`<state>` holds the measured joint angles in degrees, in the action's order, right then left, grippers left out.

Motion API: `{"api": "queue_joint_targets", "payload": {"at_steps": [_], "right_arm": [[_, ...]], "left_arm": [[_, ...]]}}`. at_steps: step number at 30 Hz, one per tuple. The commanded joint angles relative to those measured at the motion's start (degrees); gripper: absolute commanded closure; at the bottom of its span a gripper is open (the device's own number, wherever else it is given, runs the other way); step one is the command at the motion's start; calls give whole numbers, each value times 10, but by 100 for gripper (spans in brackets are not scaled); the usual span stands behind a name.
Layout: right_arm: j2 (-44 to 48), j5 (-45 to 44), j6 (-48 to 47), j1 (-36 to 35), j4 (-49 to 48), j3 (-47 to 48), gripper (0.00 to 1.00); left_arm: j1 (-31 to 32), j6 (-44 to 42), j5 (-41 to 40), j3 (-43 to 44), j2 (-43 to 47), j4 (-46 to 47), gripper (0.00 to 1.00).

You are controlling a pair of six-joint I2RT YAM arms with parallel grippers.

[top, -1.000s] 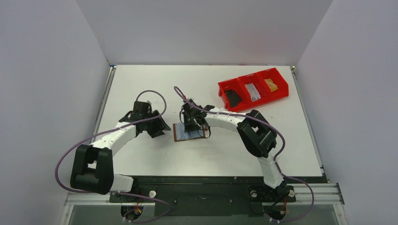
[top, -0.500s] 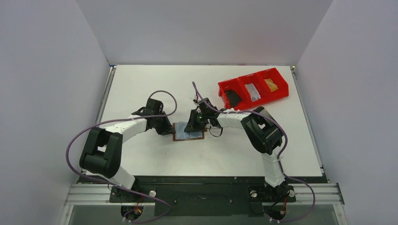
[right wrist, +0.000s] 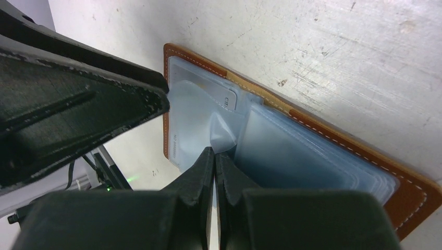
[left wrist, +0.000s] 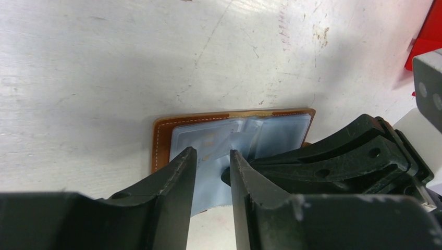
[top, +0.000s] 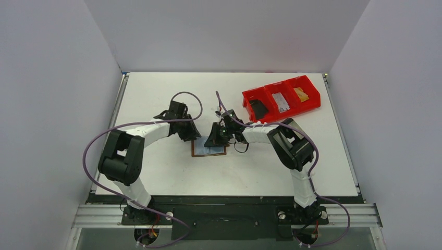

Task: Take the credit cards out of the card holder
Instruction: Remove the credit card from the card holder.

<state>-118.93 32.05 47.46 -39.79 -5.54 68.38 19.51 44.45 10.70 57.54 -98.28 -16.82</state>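
Note:
The card holder (top: pixel 208 149) lies open and flat on the table, brown leather with pale blue clear pockets (right wrist: pixel 307 156). A pale credit card (right wrist: pixel 195 112) sits inside the left pocket and also shows in the left wrist view (left wrist: pixel 206 143). My right gripper (right wrist: pixel 215 155) is shut on a thin clear pocket flap (right wrist: pixel 221 130) at the holder's middle fold. My left gripper (left wrist: pixel 211 159) hovers over the holder's left half, jaws a narrow gap apart with only the pale pocket showing behind them. In the top view the left gripper (top: pixel 191 133) and right gripper (top: pixel 216 138) meet over the holder.
A red three-compartment bin (top: pixel 305 107) stands at the back right, holding a flat black item (top: pixel 258 109), a pale item and a yellowish one. The right gripper's black body (left wrist: pixel 344 156) sits close beside my left fingers. The table is white and scratched.
The left arm has swung right and onto the holder's left edge, its jaws narrowing partway. The right gripper turned early on and has stayed shut at the fold.

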Motion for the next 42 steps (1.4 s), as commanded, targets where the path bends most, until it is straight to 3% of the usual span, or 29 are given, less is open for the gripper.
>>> {"api": "queue_joint_targets", "payload": {"at_steps": [1,13,15,18,20,22,26,35,42], "right_arm": [[-36,-22,-17,1,42,-20,100],[-36,-25,-21,1,46,-18,100],[-36,-26,-22,1,47,-18,100],[-29,-32,-26,1,53,-16,100],[-15,-39,-28,1,62,-16,96],[7,-44,-32,2,77,-13,76],[65,-48,-36,2,100,-2,57],[189,-77,-41,19,142,-10,54],[231,-140,-61,33,179,-23,54]], "left_arm": [[14,-18,5,28,-15,27,71],[29,-25,8,29,-32,38,73],[30,-27,1,32,-37,31,76],[32,-27,-1,34,-39,27,92],[34,-27,-1,34,-36,24,100],[35,-28,-3,33,-29,19,100],[36,-23,-2,34,-15,8,100],[38,0,40,36,14,3,100],[57,24,66,60,2,15,97]]}}
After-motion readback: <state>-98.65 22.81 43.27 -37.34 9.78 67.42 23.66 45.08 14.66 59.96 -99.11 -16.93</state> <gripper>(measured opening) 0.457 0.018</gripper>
